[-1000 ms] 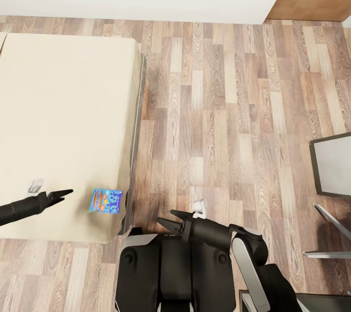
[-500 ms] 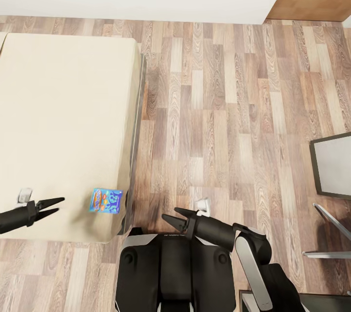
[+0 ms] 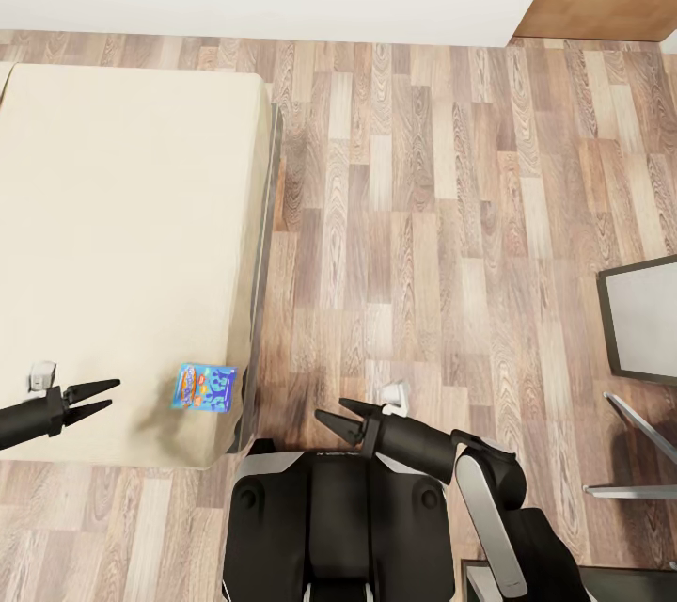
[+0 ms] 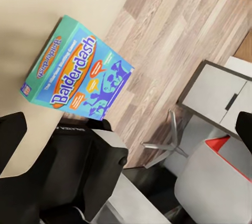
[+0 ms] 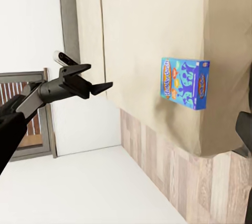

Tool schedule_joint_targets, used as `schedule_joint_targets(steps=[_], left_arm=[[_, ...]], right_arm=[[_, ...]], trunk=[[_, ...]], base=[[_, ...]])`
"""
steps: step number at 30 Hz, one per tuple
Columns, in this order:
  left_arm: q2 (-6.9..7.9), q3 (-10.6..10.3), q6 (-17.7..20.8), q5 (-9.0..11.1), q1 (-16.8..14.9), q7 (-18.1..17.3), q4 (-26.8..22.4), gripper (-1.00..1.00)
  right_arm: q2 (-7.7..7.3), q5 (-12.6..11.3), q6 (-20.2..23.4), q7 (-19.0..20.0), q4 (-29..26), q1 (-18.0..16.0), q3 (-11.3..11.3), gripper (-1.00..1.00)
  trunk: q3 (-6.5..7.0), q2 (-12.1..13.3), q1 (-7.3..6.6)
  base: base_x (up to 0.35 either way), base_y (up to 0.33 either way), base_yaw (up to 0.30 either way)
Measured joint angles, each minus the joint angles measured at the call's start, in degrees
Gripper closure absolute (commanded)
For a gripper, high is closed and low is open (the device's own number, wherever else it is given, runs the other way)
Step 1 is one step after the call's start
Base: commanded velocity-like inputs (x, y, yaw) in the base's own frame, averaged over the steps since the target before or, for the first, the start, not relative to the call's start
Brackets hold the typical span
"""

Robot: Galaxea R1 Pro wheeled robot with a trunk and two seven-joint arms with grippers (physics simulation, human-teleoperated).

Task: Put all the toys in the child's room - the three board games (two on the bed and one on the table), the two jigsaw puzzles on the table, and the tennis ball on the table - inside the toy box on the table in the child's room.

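Blue board game lies flat on the bed, near its corner by the floor — cover reads "Balderdash". Left gripper hovers over the mattress, beside the game but apart from it, jaws spread, holding nothing. Right gripper sits above the robot's base — jaws parted, empty. Table edge at right.

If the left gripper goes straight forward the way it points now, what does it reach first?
Most likely the blue board game. The left gripper is open above the bed, its fingers aimed at the box near the mattress corner, and the left wrist view looks straight at it. Whether it would pass just over the box is unclear.
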Motion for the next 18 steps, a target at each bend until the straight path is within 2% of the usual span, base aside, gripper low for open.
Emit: schedule_joint_targets(steps=[18], left_arm=[[0.33, -0.5, 0.0, -0.1, 0.0, -2.3, 0.0, -1.0]], right_arm=[[0.04, 0.0, -0.3, 0.2, 0.0, -0.1, -0.3, -1.0]], trunk=[[0.17, 0.0, 0.0]], base=[[0.0, 0.0, 0.0]])
